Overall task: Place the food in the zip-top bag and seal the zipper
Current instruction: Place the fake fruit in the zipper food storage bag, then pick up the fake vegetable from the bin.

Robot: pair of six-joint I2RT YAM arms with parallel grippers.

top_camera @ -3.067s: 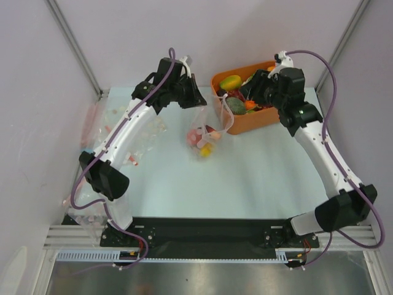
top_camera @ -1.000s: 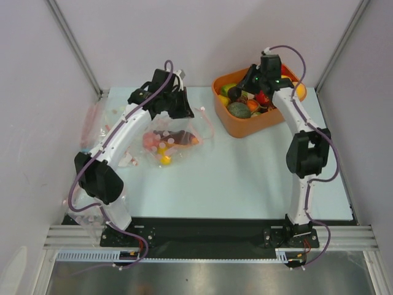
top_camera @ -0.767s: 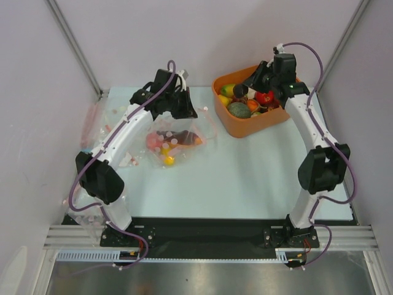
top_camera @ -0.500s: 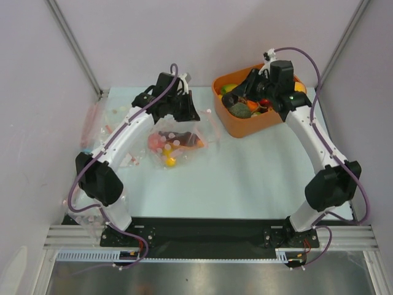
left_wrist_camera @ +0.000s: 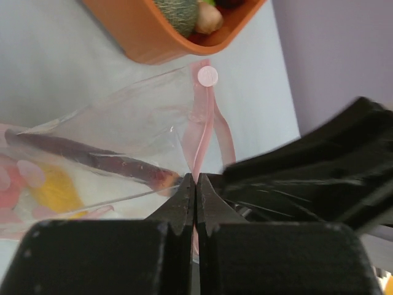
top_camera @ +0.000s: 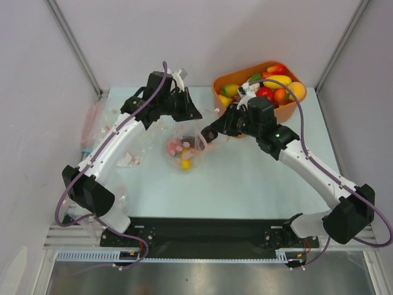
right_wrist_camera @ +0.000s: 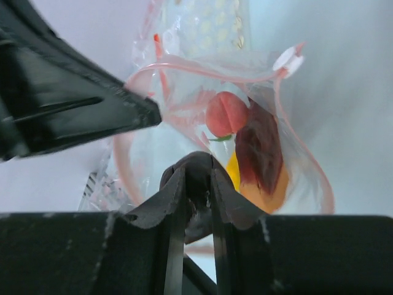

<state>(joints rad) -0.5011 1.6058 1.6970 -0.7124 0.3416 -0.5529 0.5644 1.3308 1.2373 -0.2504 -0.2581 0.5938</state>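
Note:
The zip-top bag (top_camera: 183, 149) hangs open at mid-table, with red, yellow and dark food (top_camera: 184, 155) in its bottom. My left gripper (top_camera: 191, 114) is shut on the pink zipper (left_wrist_camera: 202, 126) strip at the bag's mouth, holding that edge up. My right gripper (top_camera: 205, 136) is shut on a small dark toy food piece (right_wrist_camera: 198, 175) right above the open mouth. Below it in the bag lie a red round fruit (right_wrist_camera: 226, 114), a maroon piece (right_wrist_camera: 258, 147) and a yellow-orange one (right_wrist_camera: 265, 187). More food (top_camera: 276, 83) fills the orange tub (top_camera: 288, 110).
The orange tub sits at the back right, close behind my right wrist. Spare clear bags (top_camera: 98, 120) lie crumpled along the left side of the table. The two grippers are nearly touching at the bag's mouth.
My right arm has swung from the orange tub leftward and down to the bag's mouth, carrying the dark piece. The left gripper has shifted the bag slightly toward the front.

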